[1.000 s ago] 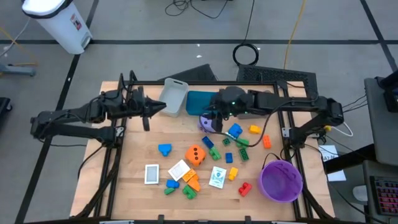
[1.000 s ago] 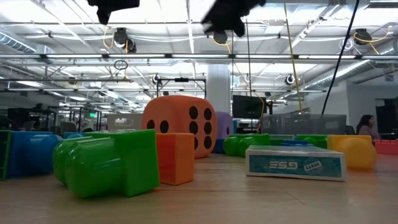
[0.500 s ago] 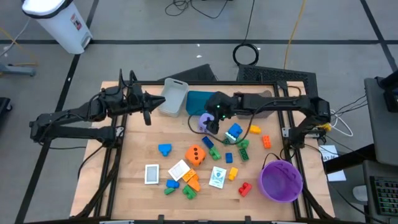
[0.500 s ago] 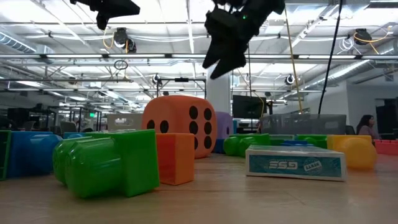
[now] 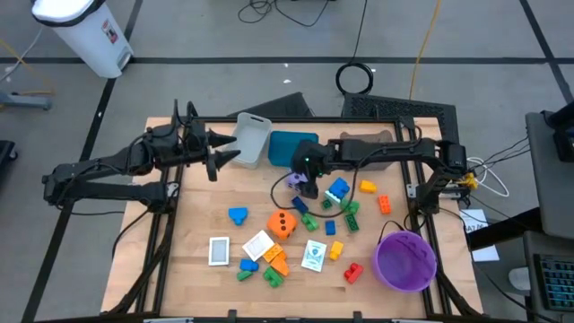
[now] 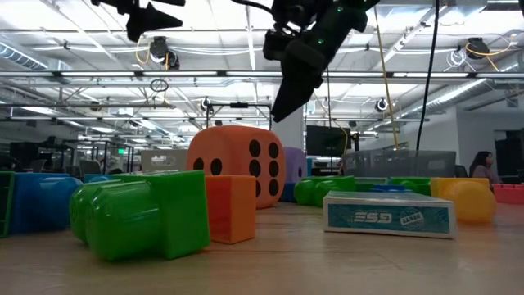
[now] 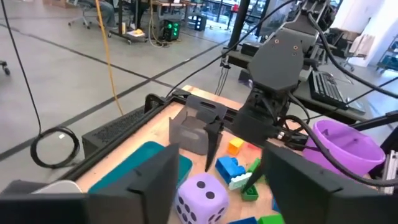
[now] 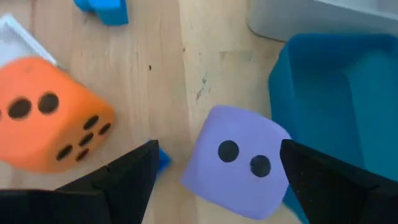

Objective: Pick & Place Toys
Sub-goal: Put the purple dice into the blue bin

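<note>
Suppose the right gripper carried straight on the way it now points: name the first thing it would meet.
Most likely the purple die. The right gripper is open and pointing down at it, the die lying between its fingers beside the teal tray. How much gap remains is unclear.

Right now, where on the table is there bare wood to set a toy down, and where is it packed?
Bare wood: the left strip of the table, between the left gripper and the white card. Crowded: the brick cluster by the purple die, under the open right gripper, and around the orange die.
</note>
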Motion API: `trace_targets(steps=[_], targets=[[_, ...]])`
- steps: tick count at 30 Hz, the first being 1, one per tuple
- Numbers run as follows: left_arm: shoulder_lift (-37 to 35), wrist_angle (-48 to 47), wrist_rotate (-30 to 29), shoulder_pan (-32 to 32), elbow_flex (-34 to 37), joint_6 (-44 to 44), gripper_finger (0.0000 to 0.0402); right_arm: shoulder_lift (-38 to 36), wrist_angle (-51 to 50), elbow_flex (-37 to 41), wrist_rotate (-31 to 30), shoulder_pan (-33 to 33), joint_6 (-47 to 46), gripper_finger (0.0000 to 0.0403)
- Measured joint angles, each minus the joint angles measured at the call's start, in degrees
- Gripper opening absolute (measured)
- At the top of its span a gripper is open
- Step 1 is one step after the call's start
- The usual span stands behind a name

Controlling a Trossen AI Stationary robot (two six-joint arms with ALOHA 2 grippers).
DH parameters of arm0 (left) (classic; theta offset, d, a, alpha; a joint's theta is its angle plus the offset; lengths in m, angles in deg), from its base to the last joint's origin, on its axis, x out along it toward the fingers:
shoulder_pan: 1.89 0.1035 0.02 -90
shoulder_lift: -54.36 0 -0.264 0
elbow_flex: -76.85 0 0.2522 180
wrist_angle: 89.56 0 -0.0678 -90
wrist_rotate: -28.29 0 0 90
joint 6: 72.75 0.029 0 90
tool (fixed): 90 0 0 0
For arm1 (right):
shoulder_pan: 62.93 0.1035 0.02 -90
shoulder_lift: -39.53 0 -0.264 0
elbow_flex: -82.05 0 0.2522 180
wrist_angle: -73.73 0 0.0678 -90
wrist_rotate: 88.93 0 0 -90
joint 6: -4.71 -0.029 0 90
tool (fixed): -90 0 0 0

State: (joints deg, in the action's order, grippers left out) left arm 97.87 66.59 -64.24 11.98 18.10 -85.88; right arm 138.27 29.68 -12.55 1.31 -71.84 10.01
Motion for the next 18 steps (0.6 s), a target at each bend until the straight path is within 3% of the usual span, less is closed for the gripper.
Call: trace_targets(steps=[8, 18], targets=[[0.0, -0.86, -0.04, -0.02, 0.0, -2.2, 0.0319, -0.61, -1.72, -0.04, -0.23, 0.0, 7.53, 0.0324], [0.0, -2.25, -0.02, -0.02, 0.0, -2.73, 0.0328, -1.12, -2.81, 0.0, -0.38, 0.0, 7.39, 0.0324]])
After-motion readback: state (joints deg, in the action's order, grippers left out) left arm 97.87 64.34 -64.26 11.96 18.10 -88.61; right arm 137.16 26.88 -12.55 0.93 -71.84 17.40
